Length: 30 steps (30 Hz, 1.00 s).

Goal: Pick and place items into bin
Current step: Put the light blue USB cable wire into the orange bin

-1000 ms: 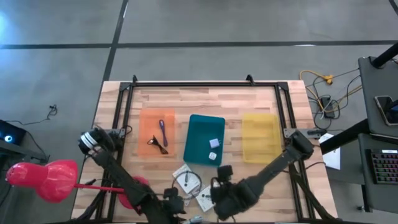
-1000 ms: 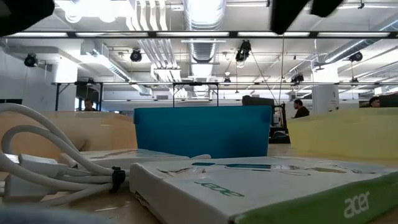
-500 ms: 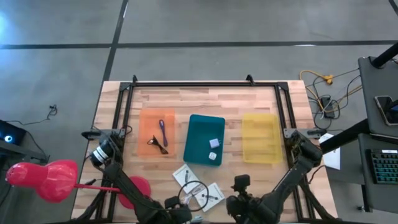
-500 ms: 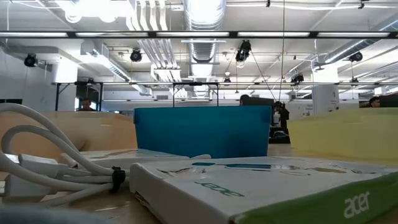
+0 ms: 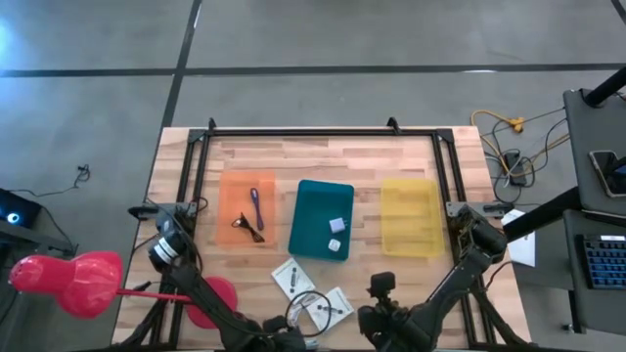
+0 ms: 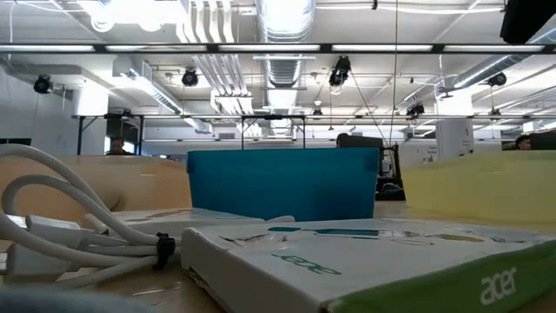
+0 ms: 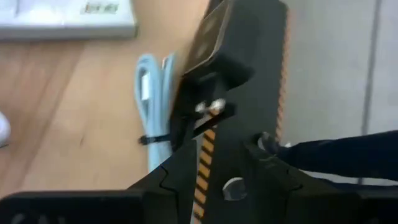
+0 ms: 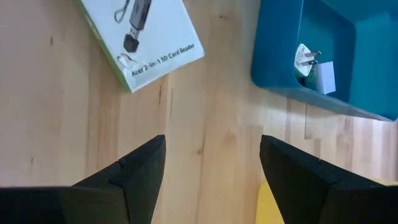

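Observation:
A purple stick (image 5: 256, 207) and a black wiry piece (image 5: 249, 231) lie in the orange bin (image 5: 231, 196). Two white cubes (image 5: 337, 225) sit in the teal bin (image 5: 311, 200). On the table near its near edge lie two flat white packets (image 5: 290, 278) (image 5: 333, 307) and a coiled white cable (image 5: 305, 303). My right gripper (image 8: 212, 138) is open and hovers above bare wood between one packet (image 8: 146, 37) and the teal bin (image 8: 280, 68), touching nothing. My left gripper (image 5: 286, 337) is at the near edge beside the cable (image 7: 149, 112).
A yellow bin (image 5: 411, 215) stands right of the teal one. A pink-red lamp-like stand (image 5: 68, 282) hangs off the table's left side. A black frame (image 5: 313, 133) runs along the far edge and both sides. Level with the table, the cable (image 6: 78, 235) and a packet (image 6: 347, 261) fill the foreground.
My right gripper has drawn back from above the packets toward the table's right and near edge. My left arm has also pulled toward the near edge. The packets and the things in the bins lie where they were.

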Motion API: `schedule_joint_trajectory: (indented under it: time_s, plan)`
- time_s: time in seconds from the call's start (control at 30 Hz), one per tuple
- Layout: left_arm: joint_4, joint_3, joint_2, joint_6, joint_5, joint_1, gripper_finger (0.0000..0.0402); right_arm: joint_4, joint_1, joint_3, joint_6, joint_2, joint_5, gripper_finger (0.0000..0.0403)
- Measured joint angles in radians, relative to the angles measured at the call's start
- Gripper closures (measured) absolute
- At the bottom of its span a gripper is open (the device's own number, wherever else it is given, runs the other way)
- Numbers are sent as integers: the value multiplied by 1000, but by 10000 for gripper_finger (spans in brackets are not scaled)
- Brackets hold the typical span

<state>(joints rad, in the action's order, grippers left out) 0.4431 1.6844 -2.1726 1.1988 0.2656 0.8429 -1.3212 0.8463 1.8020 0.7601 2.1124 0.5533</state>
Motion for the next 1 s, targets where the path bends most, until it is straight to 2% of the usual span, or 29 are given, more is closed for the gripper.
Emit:
schedule_joint_trajectory:
  time_s: [0.23, 0.63, 1.0]
  plan:
    - [74, 0, -22, -1, 7, -6, 297, 0, 0, -9, 54, 0, -3, 158]
    - [268, 0, -23, -11, 124, -14, 297, -2, 0, -12, 141, 0, -6, 163]
    - [298, 70, 5, -37, 140, -7, 297, -2, -3, -12, 160, 0, -12, 163]
